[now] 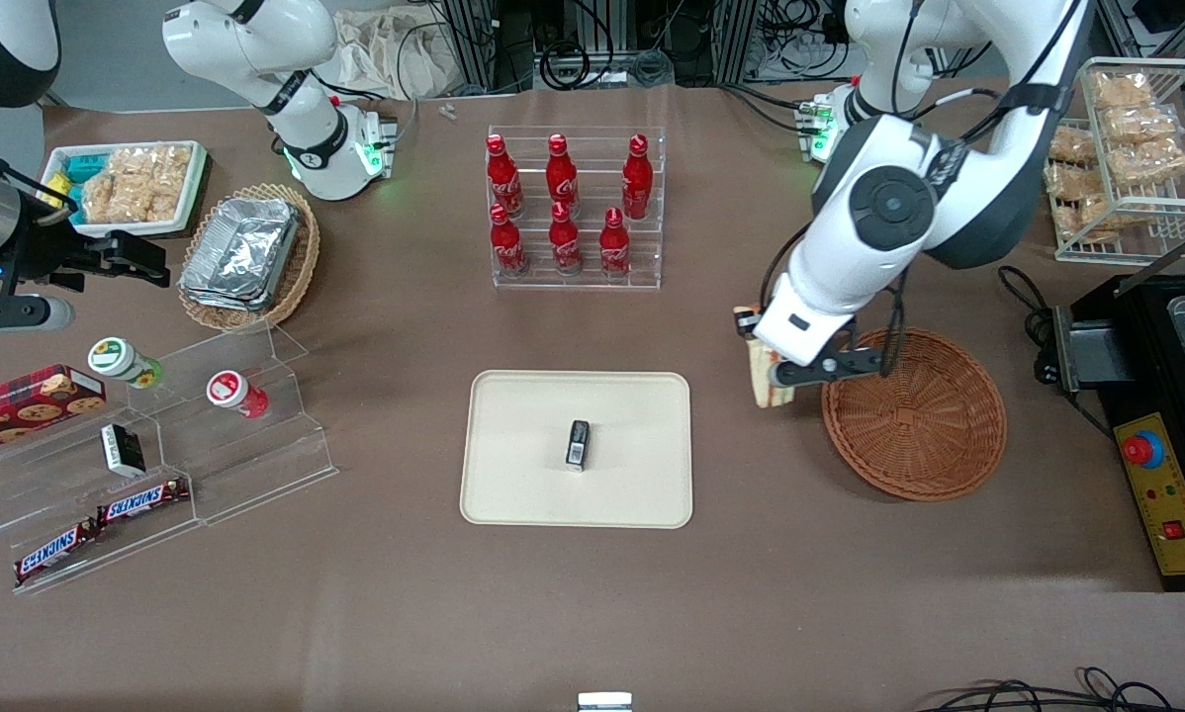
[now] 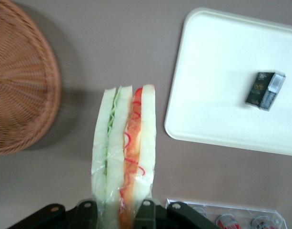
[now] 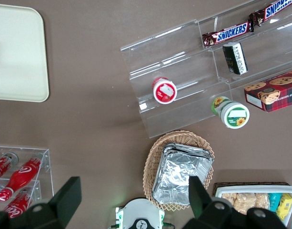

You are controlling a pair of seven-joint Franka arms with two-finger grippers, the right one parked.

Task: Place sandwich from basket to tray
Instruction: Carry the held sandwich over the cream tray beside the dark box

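Gripping the sandwich (image 1: 773, 381) between its 2 fingers, the gripper (image 1: 788, 374) hangs above bare table, between the basket (image 1: 915, 415) and the tray (image 1: 513, 475). It sits just off the basket's rim, on the side toward the tray. From the wrist camera the sandwich (image 2: 123, 157) shows its cut edge: pale bread slices with green filling in 1 layer and red-orange filling in the other. Black fingers (image 2: 146, 211) clamp it at its base, and a clear wrapper shows around it. It is off the table and casts a shadow on the brown surface beside the basket (image 2: 19, 81).

No food lies in the basket's woven bowl. The tray (image 2: 217, 71) lies flat, well apart from the sandwich, and carries 1 small dark packet (image 1: 578, 443) near its middle; in the wrist view that packet (image 2: 265, 89) has a pale end panel.

Farther from the front camera than the tray stands a clear rack (image 1: 578, 213) with 6 red bottles in 2 rows of 3. Toward the parked arm's end of the table, a pale oval basket (image 1: 296, 262) holds foil containers (image 1: 241, 252), and a white tray (image 1: 197, 163) of packaged snacks sits beside it. Nearer the camera, a clear stepped stand (image 1: 286, 445) holds 2 Snickers bars (image 1: 142, 499), a red-lidded cup (image 1: 236, 393) and a green-lidded cup (image 1: 123, 361), with a cookie box (image 1: 29, 396) next to it.
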